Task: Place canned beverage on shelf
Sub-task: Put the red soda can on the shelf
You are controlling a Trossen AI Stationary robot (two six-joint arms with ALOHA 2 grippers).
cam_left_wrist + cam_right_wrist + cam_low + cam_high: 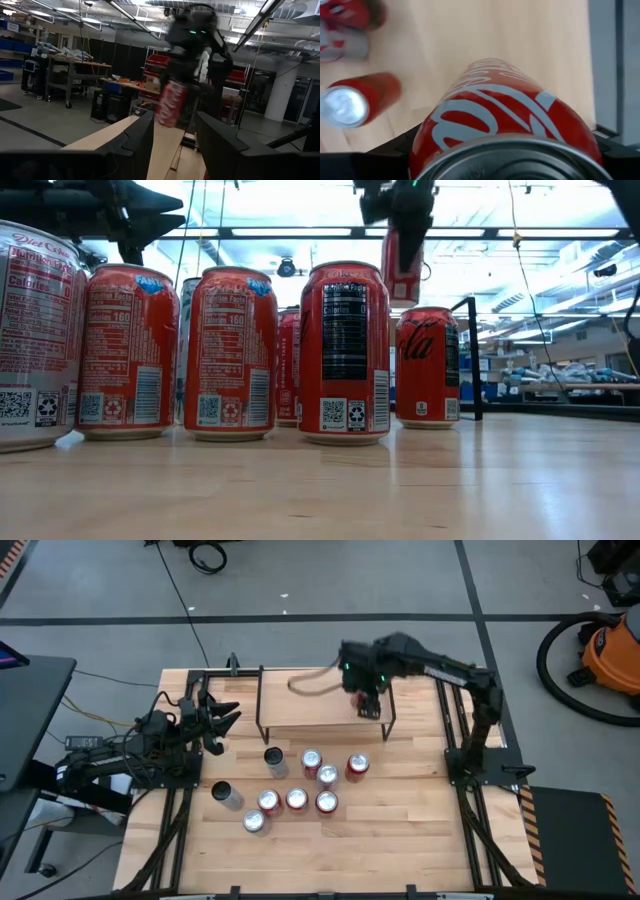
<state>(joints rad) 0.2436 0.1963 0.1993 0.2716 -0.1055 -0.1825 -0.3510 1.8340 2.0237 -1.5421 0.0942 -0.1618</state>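
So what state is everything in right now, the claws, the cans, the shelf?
Right claw: shut on a red can, held above the shelf.
Left claw: empty, parked at the table's left.
Shelf: top bare.
Cans on the table: upright, clustered.

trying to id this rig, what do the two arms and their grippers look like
Both arms are dark, nearly black, jointed links. The right arm has small green lights near its wrist and a black cable looping off it. The right gripper and left gripper each end in two dark, blocky fingers. Black cables trail behind the left arm.
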